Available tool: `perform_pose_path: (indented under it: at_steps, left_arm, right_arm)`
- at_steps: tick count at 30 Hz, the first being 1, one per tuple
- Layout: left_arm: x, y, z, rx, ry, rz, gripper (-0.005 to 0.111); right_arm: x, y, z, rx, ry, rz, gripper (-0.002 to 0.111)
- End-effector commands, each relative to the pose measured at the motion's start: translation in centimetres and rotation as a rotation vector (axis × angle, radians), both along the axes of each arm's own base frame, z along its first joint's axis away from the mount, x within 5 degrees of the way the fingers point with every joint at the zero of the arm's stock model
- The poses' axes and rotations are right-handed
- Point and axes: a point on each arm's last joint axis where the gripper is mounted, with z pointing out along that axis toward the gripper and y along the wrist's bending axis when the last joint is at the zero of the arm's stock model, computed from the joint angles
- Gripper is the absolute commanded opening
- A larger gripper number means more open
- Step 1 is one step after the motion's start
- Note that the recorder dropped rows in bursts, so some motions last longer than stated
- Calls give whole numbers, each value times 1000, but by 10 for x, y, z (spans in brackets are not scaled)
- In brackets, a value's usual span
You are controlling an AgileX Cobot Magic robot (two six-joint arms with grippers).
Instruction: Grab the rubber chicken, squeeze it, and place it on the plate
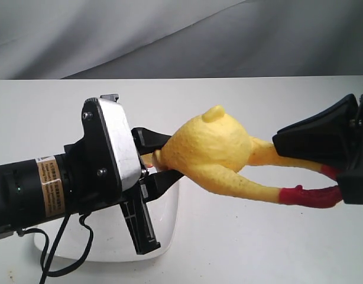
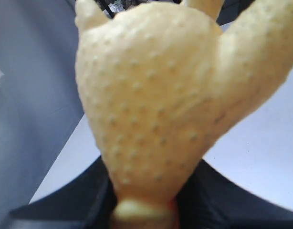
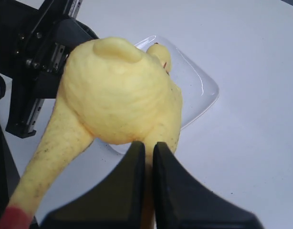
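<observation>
The yellow rubber chicken (image 1: pixel 212 151) hangs stretched in the air between both grippers. My left gripper (image 1: pixel 162 158) is shut on its thin neck just behind the body, and the left wrist view shows the dimpled body (image 2: pixel 156 105) filling the frame with the black jaws pressed against the neck (image 2: pixel 144 205). My right gripper (image 1: pixel 305 155) is shut on one leg, its two black fingers (image 3: pixel 172 191) squeezing that leg near its foot. The other leg hangs free, ending in a red foot (image 1: pixel 305 196). The white plate (image 1: pixel 169 219) lies on the table under the left gripper, with the chicken's head (image 3: pixel 159 55) over it.
The white table (image 1: pixel 258 242) runs out to the front right. A grey backdrop (image 1: pixel 181 35) closes the far side. The left arm's black body (image 1: pixel 28 189) and its cable (image 1: pixel 63 242) lie over the plate's left part.
</observation>
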Motion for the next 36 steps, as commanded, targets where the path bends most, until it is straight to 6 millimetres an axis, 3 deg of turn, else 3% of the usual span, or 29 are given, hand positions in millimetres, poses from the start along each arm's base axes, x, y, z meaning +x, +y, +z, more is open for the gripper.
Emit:
perform_pose_path:
  at_steps: [1,4,9,11,16,22,27,29,36]
  left_arm:
    - [1,-1,2,-15,13,12,2]
    - [1,0,1,-11,15,14,18]
    - [1,4,1,6,57,70,74]
    - [1,9,7,-32,97,132,82]
    - [-12,26,33,-56,97,213,73]
    - [-50,55,92,-283,-22,234,50]
    - [-91,88,127,-472,-81,262,12]
    - [-104,101,132,-460,-123,291,0]
    - [-127,134,127,-404,-90,454,0]
  right_arm:
    - [0,2,4,33,-15,-8,0]
    - [0,2,4,33,-15,-8,0]
    - [0,2,4,33,-15,-8,0]
    - [0,1,4,33,-21,-11,0]
    - [4,0,6,38,-51,-45,0]
    - [19,9,-2,92,-18,-19,0]
    - [34,34,-9,204,-52,114,0]
    - [40,47,-16,220,-73,151,0]
    - [67,89,-59,39,-168,57,0]
